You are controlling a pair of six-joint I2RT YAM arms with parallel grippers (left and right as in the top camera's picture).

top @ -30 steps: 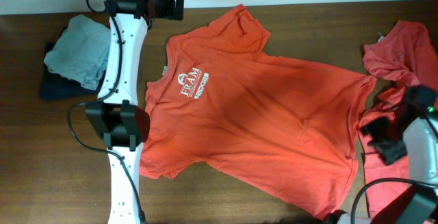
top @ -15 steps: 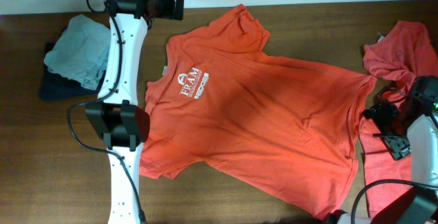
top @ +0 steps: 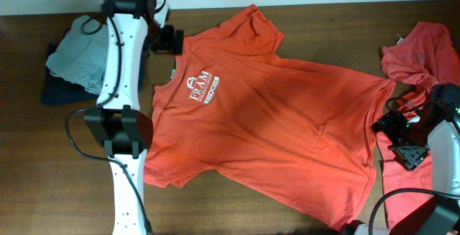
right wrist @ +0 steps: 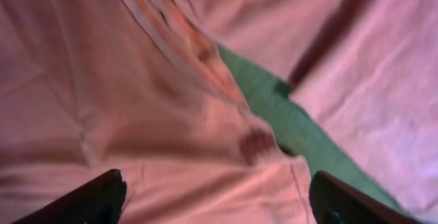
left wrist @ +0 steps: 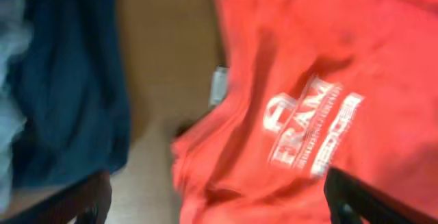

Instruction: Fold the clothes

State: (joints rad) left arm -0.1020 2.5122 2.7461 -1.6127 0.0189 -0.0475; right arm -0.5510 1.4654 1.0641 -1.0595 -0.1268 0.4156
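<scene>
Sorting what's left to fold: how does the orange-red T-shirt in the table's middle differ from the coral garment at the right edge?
The orange-red T-shirt lies spread out flat, logo up; the coral garment is bunched and partly out of frame. The T-shirt shows white chest lettering; the coral one shows none. Both are reddish cloth.

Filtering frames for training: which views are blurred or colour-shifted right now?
Overhead: sharp, evenly lit; the spread orange-red cotton T-shirt shows clean edges and its white chest logo is legible. Left wrist: blurred; the logo smears, the dark blue cloth lacks texture. Right wrist: soft, pink cast on the red fabric, the wooden table strip looks green.
</scene>
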